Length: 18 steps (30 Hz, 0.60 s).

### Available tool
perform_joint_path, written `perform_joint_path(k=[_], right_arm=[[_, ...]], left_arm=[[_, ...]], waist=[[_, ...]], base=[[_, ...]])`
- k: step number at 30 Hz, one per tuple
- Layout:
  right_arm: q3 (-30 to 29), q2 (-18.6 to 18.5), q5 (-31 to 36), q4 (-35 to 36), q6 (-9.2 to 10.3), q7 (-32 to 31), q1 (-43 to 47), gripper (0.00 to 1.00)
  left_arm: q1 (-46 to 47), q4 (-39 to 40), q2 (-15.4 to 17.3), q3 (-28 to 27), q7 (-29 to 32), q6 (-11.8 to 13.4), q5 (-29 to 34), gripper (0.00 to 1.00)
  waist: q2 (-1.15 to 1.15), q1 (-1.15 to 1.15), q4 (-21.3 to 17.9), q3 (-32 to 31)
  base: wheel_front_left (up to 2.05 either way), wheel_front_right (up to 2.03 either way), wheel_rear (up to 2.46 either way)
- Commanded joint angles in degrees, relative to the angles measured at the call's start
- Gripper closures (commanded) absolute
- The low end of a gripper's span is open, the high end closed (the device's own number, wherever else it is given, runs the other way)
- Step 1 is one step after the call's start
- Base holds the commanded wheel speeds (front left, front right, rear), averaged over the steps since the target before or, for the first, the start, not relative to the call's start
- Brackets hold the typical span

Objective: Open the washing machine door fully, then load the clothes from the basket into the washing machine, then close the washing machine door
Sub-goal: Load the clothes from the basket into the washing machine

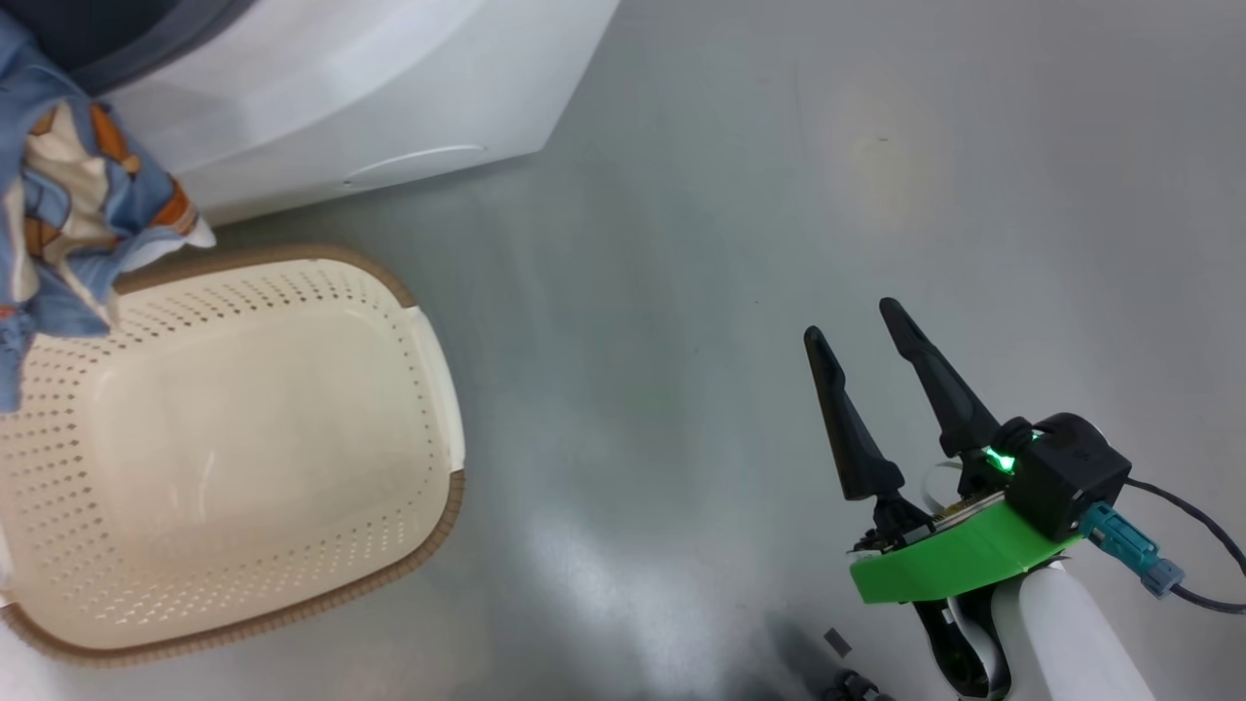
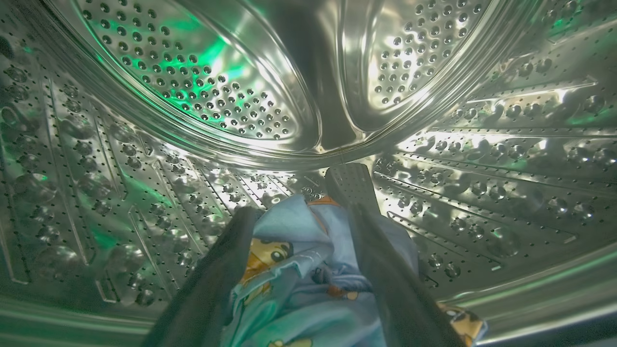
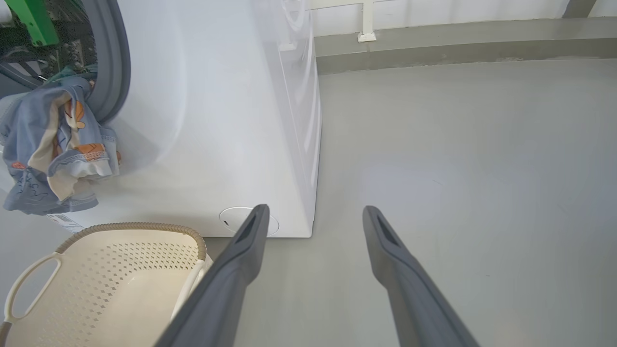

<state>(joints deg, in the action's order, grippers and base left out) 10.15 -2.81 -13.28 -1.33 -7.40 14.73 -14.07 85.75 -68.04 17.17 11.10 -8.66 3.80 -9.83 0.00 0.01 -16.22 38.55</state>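
Note:
My left gripper (image 2: 298, 195) reaches deep into the steel drum (image 2: 193, 86) of the washing machine (image 1: 341, 88). Its fingers stand open, and the light blue printed clothes (image 2: 299, 270) lie loosely between them. Part of the clothes (image 3: 53, 149) hangs out of the opening over the grey gasket (image 3: 113, 62), above the basket's far end (image 1: 68, 224). The cream basket (image 1: 243, 448) sits on the floor before the machine with nothing in it. My right gripper (image 1: 850, 321) hovers open over the bare floor to the right, holding nothing. The washing machine door is out of view.
The white washing machine (image 3: 207, 120) stands left of my right gripper (image 3: 315, 209), with the basket (image 3: 120, 270) at its foot. Grey floor (image 3: 458, 168) stretches right to a low wall ledge (image 3: 434, 43). A cable (image 1: 1197, 545) trails from my right wrist.

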Motion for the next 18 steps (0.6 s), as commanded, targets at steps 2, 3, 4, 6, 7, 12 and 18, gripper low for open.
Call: perform_joint_path(k=[2,3,4,6,7,12,18], right_arm=[[0.80,-0.07,0.00,1.12,-0.09,0.27,1.73,0.00],[0.72,-0.07,0.07,1.11,-0.09,0.27,1.68,0.00],[0.68,-0.07,0.11,1.11,-0.09,0.27,1.62,0.00],[0.52,-0.07,0.24,1.11,-0.09,0.27,1.51,0.00],[0.43,-0.07,0.32,1.14,-0.09,0.27,1.49,0.00],[-0.34,-0.07,0.74,1.35,-0.09,0.27,1.40,0.00],[-1.14,-0.07,1.16,1.51,-0.09,0.27,1.22,0.00]], left_arm=[[-0.11,0.91,1.60,0.14,-0.87,0.52,-0.20,0.00],[-0.22,0.90,1.38,0.18,-1.10,0.47,-0.34,0.00],[-0.31,0.89,1.21,0.16,-1.32,0.47,-0.53,0.00],[-0.51,0.83,0.87,0.18,-1.69,0.49,-0.83,0.00],[-0.65,0.85,0.66,0.20,-1.92,0.49,-0.98,0.00],[-1.81,1.16,-0.65,0.18,-3.20,0.31,-2.07,0.00],[-3.87,2.20,-2.16,0.27,-4.49,-0.39,-3.16,0.00]], waist=[[0.00,-0.01,0.87,-0.39],[0.00,-0.01,1.08,-0.49],[0.00,-0.01,1.28,-0.58],[0.00,-0.01,1.70,-0.73],[0.00,-0.01,1.93,-0.80],[0.00,-0.01,3.35,-1.07],[0.00,-0.01,4.87,-1.65]], base=[[0.00,0.00,0.00],[0.00,0.00,0.00],[0.00,0.00,0.00],[0.00,0.00,0.00],[0.00,0.00,0.00],[0.00,0.00,0.00],[0.00,0.00,0.00]])
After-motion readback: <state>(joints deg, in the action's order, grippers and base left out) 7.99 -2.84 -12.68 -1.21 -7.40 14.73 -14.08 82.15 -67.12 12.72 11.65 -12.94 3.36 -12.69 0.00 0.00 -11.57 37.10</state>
